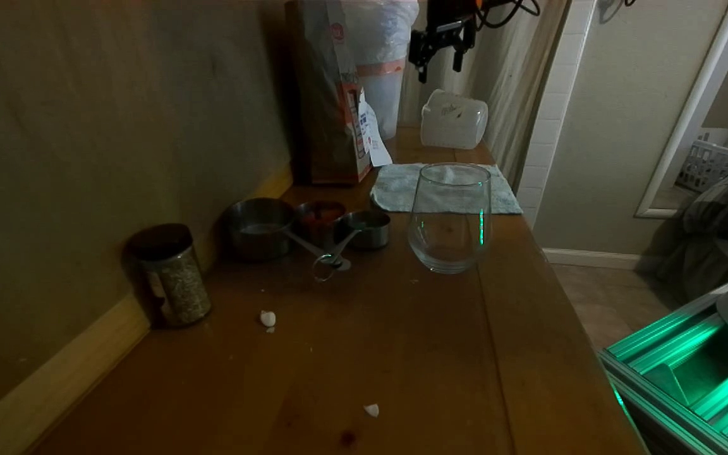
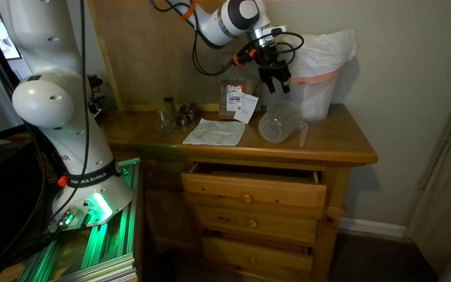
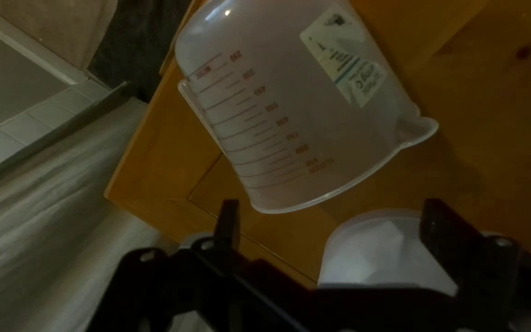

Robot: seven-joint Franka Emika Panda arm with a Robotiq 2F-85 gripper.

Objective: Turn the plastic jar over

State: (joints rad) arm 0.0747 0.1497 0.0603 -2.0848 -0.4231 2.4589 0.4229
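Frosty-white, the plastic jar is lying on its side; above it the gripper is hovering, fingers spread; a cloth is resting near the jar.

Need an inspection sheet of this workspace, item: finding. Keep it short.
Surface: wooden tabletop, small white fragments lying on it.
Job's thing: plastic jar, lying on its side on the tabletop.
Clutter: clear glass, measuring cups, dark-lidded container, cloth, printed bag, paper slip, lined bin.
Gripper: open, above the jar in both exterior views.
In its grip: nothing seen.
Cables: black, hanging in loops near the gripper.
Surroundings: top drawer partly open, white laundry basket beyond.
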